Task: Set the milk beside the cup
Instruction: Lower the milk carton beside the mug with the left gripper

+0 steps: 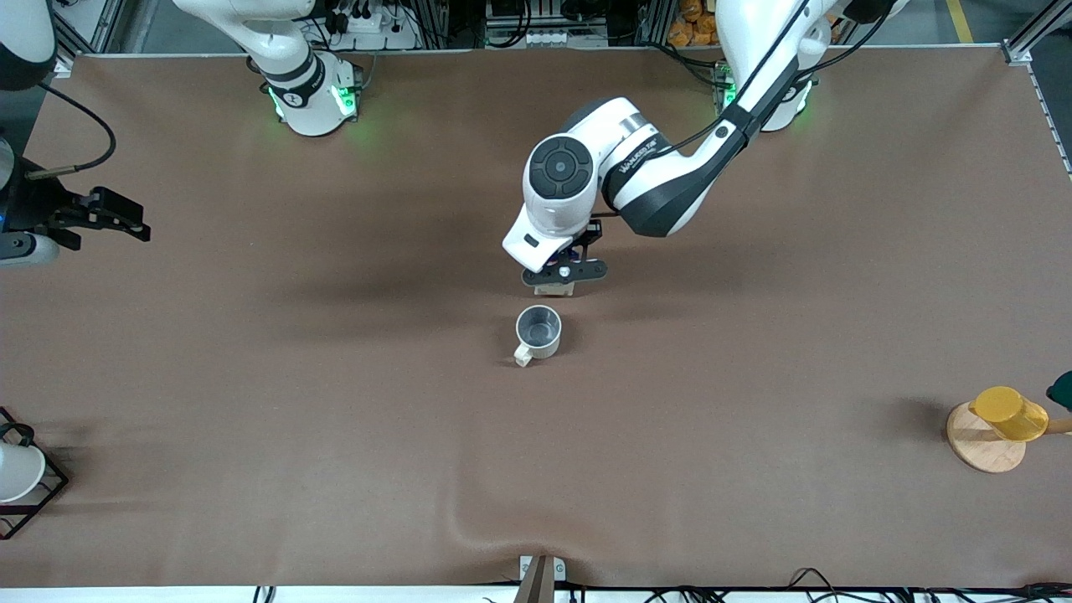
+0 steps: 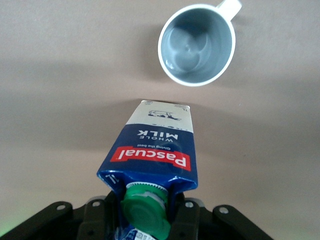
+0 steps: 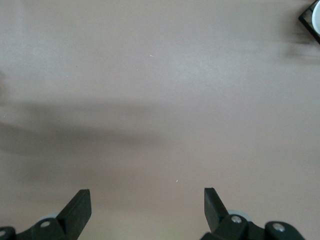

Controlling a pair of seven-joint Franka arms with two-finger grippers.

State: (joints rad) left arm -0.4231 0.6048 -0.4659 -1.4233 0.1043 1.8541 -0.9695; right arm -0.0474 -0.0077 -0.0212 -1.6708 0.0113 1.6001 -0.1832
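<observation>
left tool [image 2: 145, 220] clamps milk [image 2: 155, 150] by cap end, above desk [image 1: 754, 335] | cup [image 1: 538, 329] at milk's 6 o'clock in front view, apart | lower straight, release upright | right tool [image 3: 145, 210] wide, moving

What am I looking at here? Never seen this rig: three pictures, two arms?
Two robot arms stand at a brown table. The big picture looks down from a high camera facing them; the other two come from cameras on each wrist. The left pincer is shut on the milk, a small blue carton, holding it by its green-capped end above the table just beside the cup, a white mug. The right pincer moves open over bare table at the right arm's end. At the table's ends sit a yellow cup on a wooden disc and a white cup in a wire rack.
</observation>
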